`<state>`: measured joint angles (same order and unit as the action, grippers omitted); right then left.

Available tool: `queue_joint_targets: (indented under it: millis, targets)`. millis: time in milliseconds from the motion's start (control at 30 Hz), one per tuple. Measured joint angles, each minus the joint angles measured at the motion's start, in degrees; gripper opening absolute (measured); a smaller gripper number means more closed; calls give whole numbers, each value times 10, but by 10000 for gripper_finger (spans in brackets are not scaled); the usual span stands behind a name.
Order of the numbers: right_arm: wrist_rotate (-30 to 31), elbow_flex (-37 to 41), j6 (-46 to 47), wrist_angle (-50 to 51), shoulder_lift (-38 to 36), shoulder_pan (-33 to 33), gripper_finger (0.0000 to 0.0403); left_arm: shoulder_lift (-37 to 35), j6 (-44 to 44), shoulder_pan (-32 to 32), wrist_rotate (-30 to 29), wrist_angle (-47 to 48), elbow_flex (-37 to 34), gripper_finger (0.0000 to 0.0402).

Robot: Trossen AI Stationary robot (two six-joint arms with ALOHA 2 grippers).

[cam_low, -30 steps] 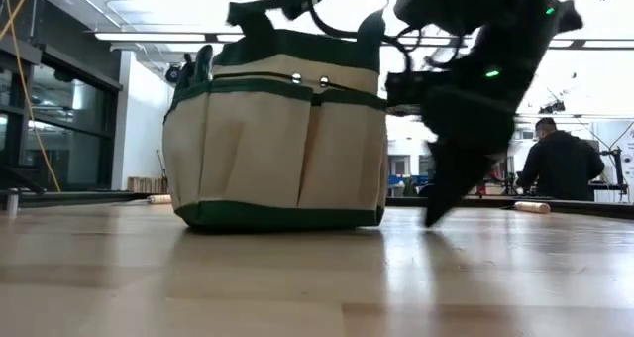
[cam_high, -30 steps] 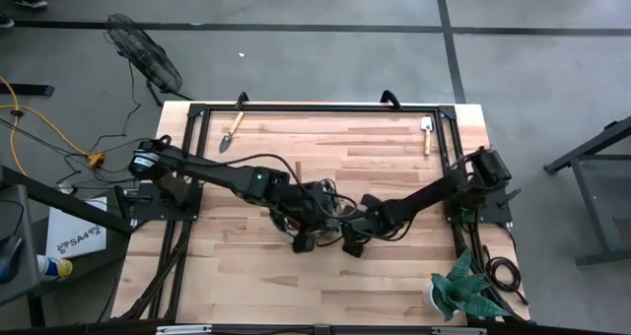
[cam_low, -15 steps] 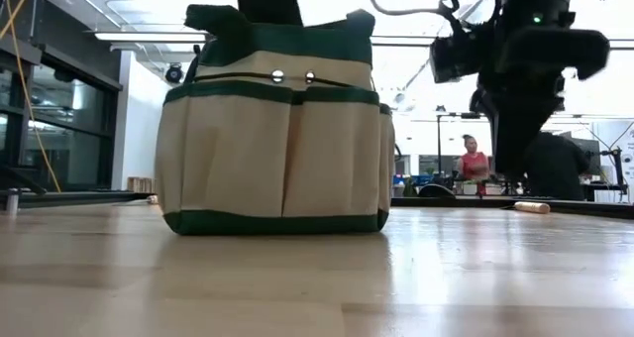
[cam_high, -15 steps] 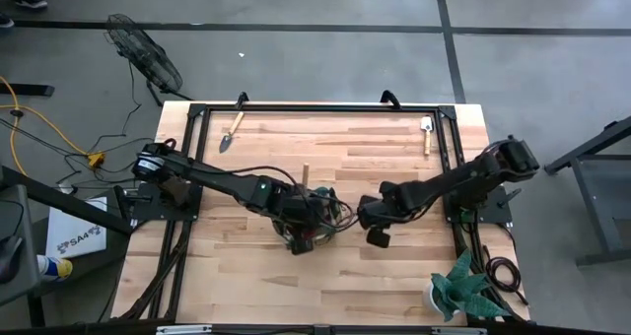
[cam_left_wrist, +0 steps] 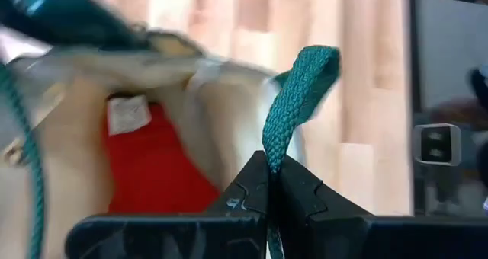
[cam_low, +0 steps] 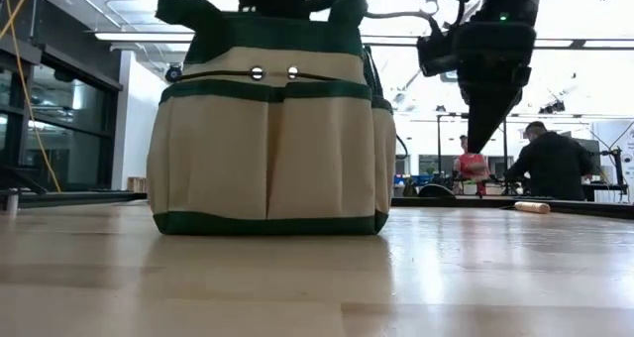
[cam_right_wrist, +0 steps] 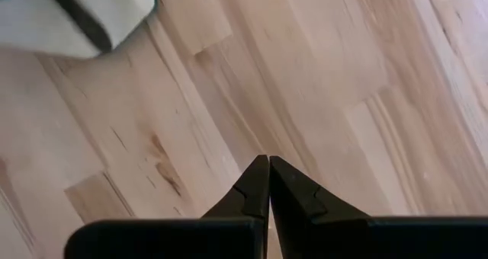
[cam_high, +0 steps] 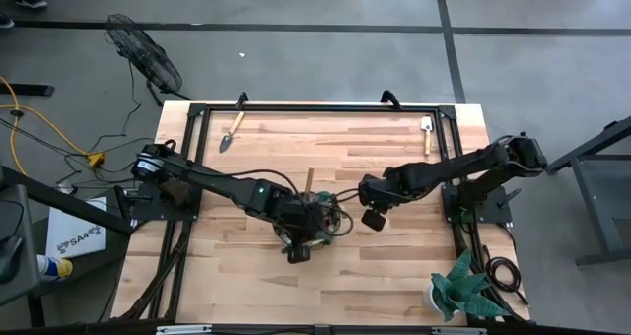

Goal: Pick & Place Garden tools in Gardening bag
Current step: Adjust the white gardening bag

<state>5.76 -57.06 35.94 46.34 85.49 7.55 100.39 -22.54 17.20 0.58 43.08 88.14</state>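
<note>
Left gripper [cam_left_wrist: 268, 184]: clamped tight on the green handle loop [cam_left_wrist: 293, 99] of the gardening bag [cam_low: 267, 129] at centre frame of the high view, probably to hold its mouth open; a red item [cam_left_wrist: 152, 167] lies inside. Right gripper [cam_right_wrist: 267, 184]: closed and empty, above bare bench [cam_high: 394, 256] right of the bag. Two trowels [cam_high: 231, 133] [cam_high: 427, 133] lie along the bench's upper edge, not yet bagged.

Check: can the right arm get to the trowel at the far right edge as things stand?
Probably yes: the right gripper is shut on nothing, and bare table lies between it and the trowel; the frame rail beside it could crowd the approach.
</note>
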Motion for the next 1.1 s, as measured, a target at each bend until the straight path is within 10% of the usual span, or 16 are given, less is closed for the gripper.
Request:
queue_joint_targets:
  millis: [800,1100]
  targets:
    - [-5,0,14,-21,1,-47,3,-5,33,12,-10,-34,15,11]
    - [-12,0,13,-21,1,-47,3,-6,43,12,-64,12,53,103]
